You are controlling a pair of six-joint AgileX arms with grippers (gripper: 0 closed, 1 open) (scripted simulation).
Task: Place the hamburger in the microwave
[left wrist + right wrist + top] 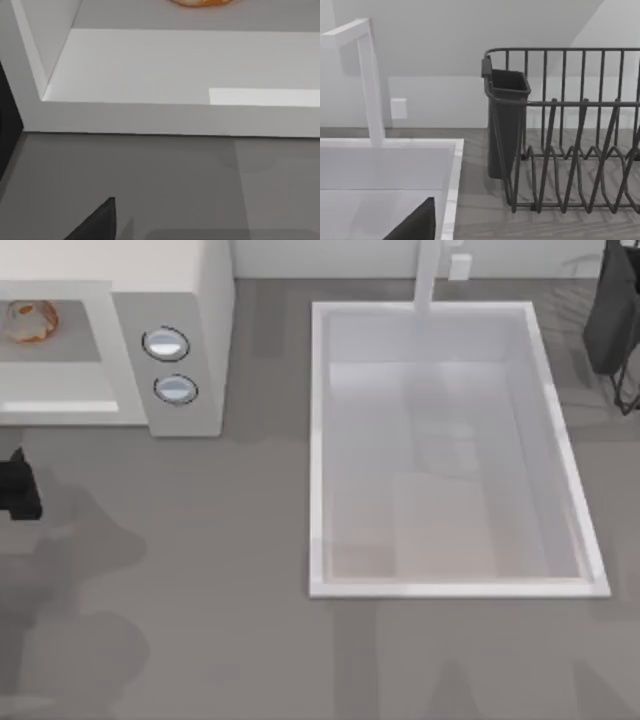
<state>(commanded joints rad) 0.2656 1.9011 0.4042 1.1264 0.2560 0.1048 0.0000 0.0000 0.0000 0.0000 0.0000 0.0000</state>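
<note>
left gripper (pixel 20 485) by microwave (pixel 190 300), hamburger (pixel 30 320) inside

The microwave (pixel 190 300) cavity mouth faces bare grey surface (pixel 200 570), so approach from there is unblocked. Inside, the hamburger (pixel 30 320) sits deep on the cavity floor. To the microwave's right, the sink (pixel 320 460) interrupts the surface, with a dish rack (pixel 570 150) beyond.

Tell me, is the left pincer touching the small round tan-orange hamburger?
Apart. The top view shows the left pincer on the table, hamburger inside the off-white microwave.
</note>
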